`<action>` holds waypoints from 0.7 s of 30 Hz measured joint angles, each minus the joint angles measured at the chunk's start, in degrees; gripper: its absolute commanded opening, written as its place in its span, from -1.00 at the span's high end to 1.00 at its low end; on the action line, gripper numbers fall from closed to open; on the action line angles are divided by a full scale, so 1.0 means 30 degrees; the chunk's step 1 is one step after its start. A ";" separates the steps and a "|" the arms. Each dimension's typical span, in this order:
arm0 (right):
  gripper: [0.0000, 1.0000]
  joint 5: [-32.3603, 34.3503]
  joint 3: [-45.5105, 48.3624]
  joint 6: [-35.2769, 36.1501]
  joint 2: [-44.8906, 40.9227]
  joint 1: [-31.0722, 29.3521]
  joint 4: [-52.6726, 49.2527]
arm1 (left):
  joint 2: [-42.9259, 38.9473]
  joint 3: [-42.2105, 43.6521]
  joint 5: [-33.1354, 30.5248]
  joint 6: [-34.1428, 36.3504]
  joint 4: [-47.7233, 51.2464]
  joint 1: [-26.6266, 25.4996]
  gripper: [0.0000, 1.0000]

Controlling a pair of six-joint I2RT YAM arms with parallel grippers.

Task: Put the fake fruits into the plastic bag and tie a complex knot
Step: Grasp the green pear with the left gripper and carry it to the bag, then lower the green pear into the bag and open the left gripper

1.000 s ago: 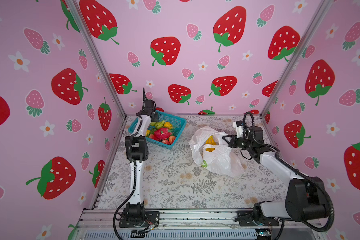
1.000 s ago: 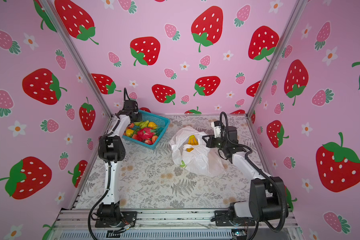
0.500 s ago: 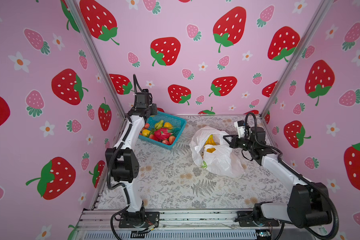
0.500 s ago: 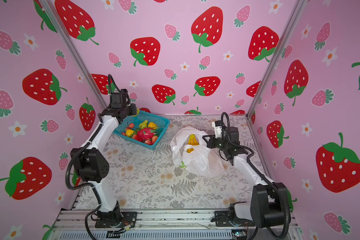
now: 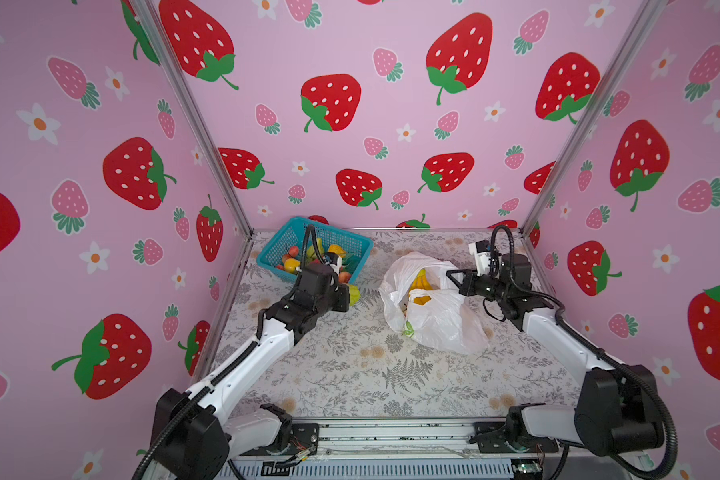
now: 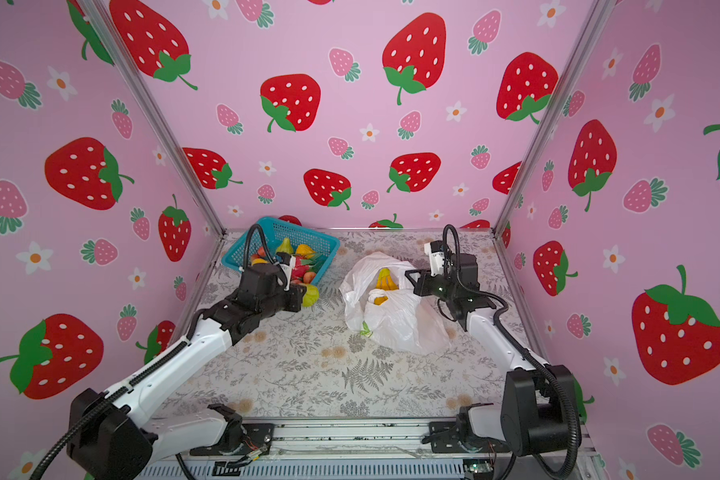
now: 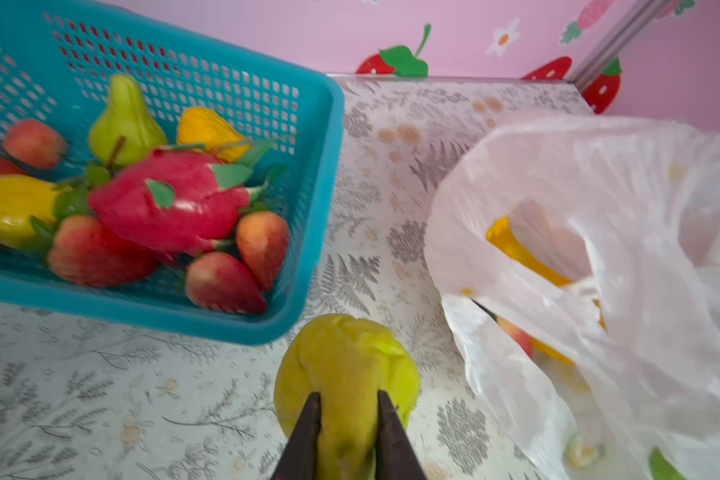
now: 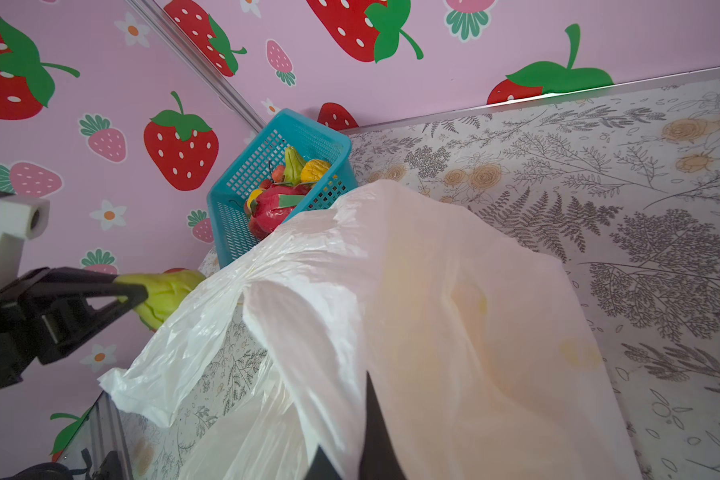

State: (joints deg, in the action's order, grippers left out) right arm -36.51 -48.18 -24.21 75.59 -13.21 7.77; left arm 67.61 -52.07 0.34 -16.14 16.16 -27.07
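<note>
Pinching green fruit (image 7: 346, 370): left gripper (image 7: 347, 419); right gripper (image 8: 352, 440) clamps banana-filled bag (image 5: 437, 320); basket (image 5: 275, 249) holds fruits.

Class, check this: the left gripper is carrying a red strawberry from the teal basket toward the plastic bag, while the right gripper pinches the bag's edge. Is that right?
Not quite. The left gripper holds a green ridged fruit, not a red strawberry, as the left wrist view shows. The rest stands: it is between the teal basket and the plastic bag, whose edge the right gripper pinches.
</note>
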 measured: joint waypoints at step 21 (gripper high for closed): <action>1.00 -0.1042 0.0000 -0.0138 0.0182 -0.0007 0.0138 | 0.7359 -0.3840 0.4619 -0.3366 -0.5559 -0.2681 0.56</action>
State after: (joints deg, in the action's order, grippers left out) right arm -39.64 -48.18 -24.62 76.14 -13.23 8.19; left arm 89.69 -63.59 14.20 -26.24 -0.51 -35.11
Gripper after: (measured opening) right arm 0.041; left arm 0.215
